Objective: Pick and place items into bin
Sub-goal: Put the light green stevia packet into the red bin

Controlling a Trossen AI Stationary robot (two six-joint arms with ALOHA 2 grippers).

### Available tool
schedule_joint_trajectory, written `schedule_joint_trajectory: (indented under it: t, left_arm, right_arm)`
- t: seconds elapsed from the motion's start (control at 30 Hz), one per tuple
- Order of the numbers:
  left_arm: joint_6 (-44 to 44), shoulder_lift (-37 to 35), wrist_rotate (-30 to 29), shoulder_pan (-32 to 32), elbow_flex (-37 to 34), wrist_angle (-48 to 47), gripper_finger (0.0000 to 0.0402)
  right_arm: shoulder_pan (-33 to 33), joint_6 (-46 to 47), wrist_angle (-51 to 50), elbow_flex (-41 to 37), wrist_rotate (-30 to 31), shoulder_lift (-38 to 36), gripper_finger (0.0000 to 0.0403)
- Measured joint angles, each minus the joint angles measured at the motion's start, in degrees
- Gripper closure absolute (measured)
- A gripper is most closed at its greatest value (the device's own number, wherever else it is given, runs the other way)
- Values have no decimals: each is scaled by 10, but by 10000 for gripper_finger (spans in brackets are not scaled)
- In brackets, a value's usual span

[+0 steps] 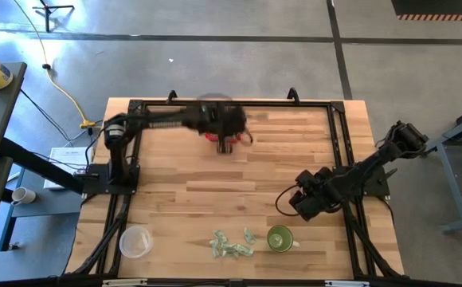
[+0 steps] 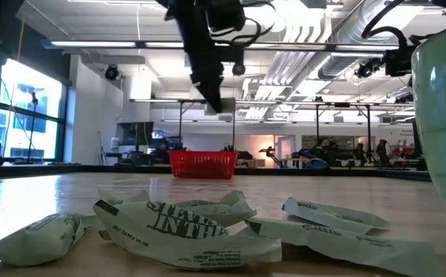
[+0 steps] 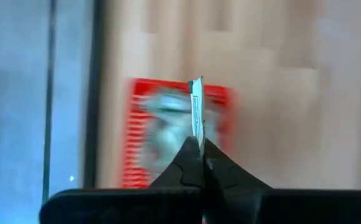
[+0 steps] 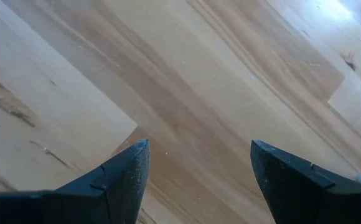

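From where I stand, the job looks partway done. The left gripper (image 3: 200, 155) hangs over the small bright red mesh-sided basket (image 1: 217, 137) at the far side of the wooden table (image 1: 215, 191), its fingers pressed together. A thin pale strip rises just above the tips, possibly a piece pinched edge-on (I can't be sure). Pale crumpled shapes already lie inside the basket, blurred in the left wrist view. A cluster of crumpled green-and-white paper pieces (image 1: 231, 245) waits at the near edge, between a clear plastic cup (image 1: 135, 241) and a round green cup (image 1: 279, 237). The right gripper (image 4: 199, 168) idles, fingers spread, over bare wood to the right.
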Motion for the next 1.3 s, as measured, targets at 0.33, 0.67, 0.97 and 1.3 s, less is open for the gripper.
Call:
schedule_joint_trajectory:
  t: [0.33,0.67,0.97,1.3]
  left_arm:
    - [-12,8,173,138,-6,-54,288]
    - [-113,-31,348,35,-14,-143,214]
    - [-31,-8,242,-260,-60,8,218]
    - [-3,82,244,-309,-80,260,218]
  right_arm:
    - [-8,0,3,0,5,0,133]
    - [-8,3,3,0,0,0,133]
    - [-6,-3,1,0,-6,0,133]
    - [8,15,-3,0,-35,-7,133]
